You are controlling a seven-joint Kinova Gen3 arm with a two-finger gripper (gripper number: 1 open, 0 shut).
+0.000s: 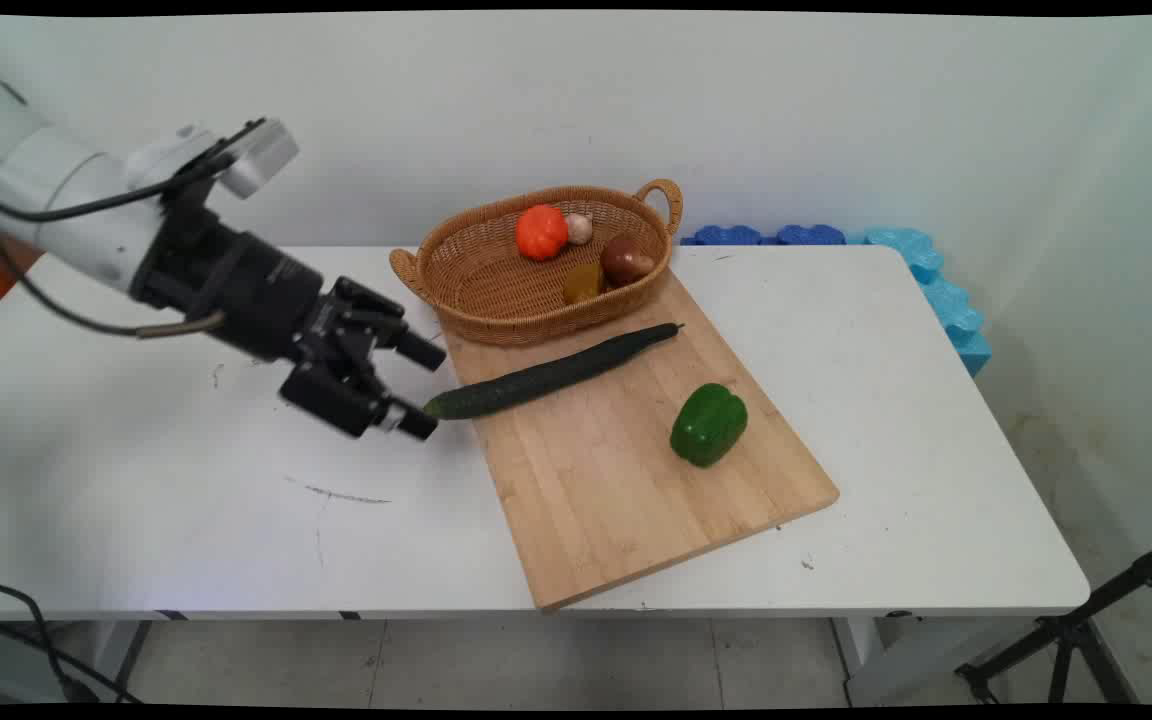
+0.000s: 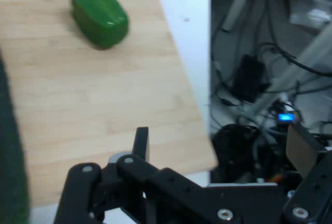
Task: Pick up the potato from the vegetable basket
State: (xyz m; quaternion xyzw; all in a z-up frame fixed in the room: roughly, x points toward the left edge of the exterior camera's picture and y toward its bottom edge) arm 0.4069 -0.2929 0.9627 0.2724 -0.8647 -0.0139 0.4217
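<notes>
1 cucumber; 1 pepper; tool agape.

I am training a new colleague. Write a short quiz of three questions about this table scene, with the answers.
1. True or false: the green pepper lies inside the basket.
2. Which thing is nearest to the gripper? A. cucumber B. orange squash C. pepper
3. Fill in: the cucumber lies mostly on the wooden ______.

Key: 1 false, it lies on the board; 2 A; 3 cutting board.
</notes>
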